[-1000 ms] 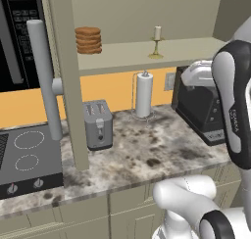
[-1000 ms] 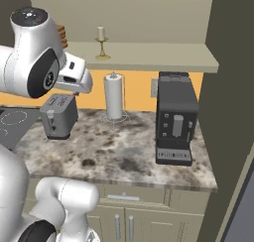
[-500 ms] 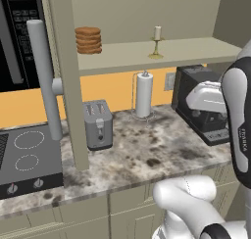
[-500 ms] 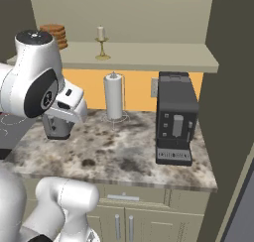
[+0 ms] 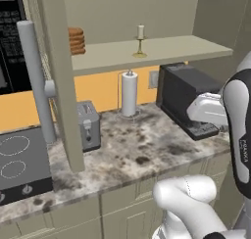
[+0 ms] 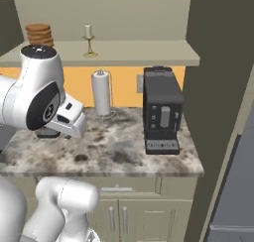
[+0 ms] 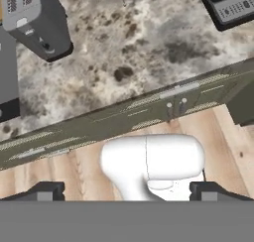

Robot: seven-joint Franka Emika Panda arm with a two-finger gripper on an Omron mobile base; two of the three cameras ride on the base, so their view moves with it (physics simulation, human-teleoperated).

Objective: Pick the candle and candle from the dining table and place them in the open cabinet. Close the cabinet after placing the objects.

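Observation:
One candle (image 5: 140, 33) (image 6: 88, 31), short and cream on a brass-gold holder, stands upright on the shelf of the open cabinet (image 5: 162, 49) (image 6: 144, 52). The cabinet's door (image 5: 56, 76) hangs open at the left, with its long grey bar handle (image 5: 35, 81). My hand (image 5: 210, 110) (image 6: 69, 121) hovers at counter height, well below and in front of the shelf. In the hand view my gripper (image 7: 129, 194) points down at the counter edge, open, with nothing between its fingertips (image 7: 47, 191). The dining table is out of view.
On the stone counter (image 5: 142, 150) (image 6: 114, 151) stand a toaster (image 5: 88, 125) (image 7: 37, 20), a white paper-towel roll (image 5: 129, 93) (image 6: 102, 93) and a black coffee machine (image 5: 188, 98) (image 6: 161, 117). A brown stack (image 5: 76, 40) (image 6: 39, 34) sits on the shelf. A black cooktop (image 5: 19, 164) lies at the left.
My hand has dropped from shelf height to counter height, away from the candle. Both base views have shifted slightly, sliding the scene left. The candle stays on the shelf.

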